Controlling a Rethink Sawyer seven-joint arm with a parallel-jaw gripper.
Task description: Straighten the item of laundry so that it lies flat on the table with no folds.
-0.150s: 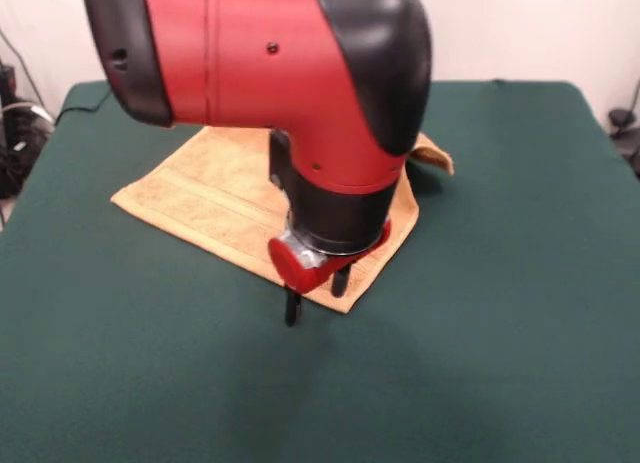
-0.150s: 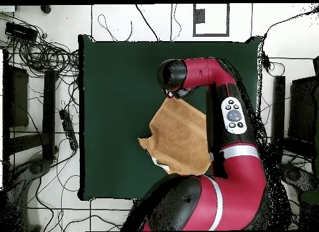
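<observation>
The item of laundry (image 1: 215,198), an orange-tan towel, lies mostly spread on the green table (image 1: 520,283), set diagonally. Its far right corner (image 1: 432,153) is folded over and raised. In the overhead view the towel (image 2: 180,136) shows a crumpled corner at its left and a small white tag (image 2: 163,169). My gripper (image 1: 316,295) hangs open at the towel's near corner. One finger (image 1: 292,308) is over the bare cloth just off the edge, and the other finger (image 1: 340,281) is over the towel. From overhead, the arm's wrist (image 2: 173,75) hides the gripper.
The red arm (image 2: 232,111) stretches along the towel's right side in the overhead view and covers part of it. Cables (image 2: 43,55) and dark equipment (image 2: 15,95) lie on the floor around the table. The table's edges run well outside the towel.
</observation>
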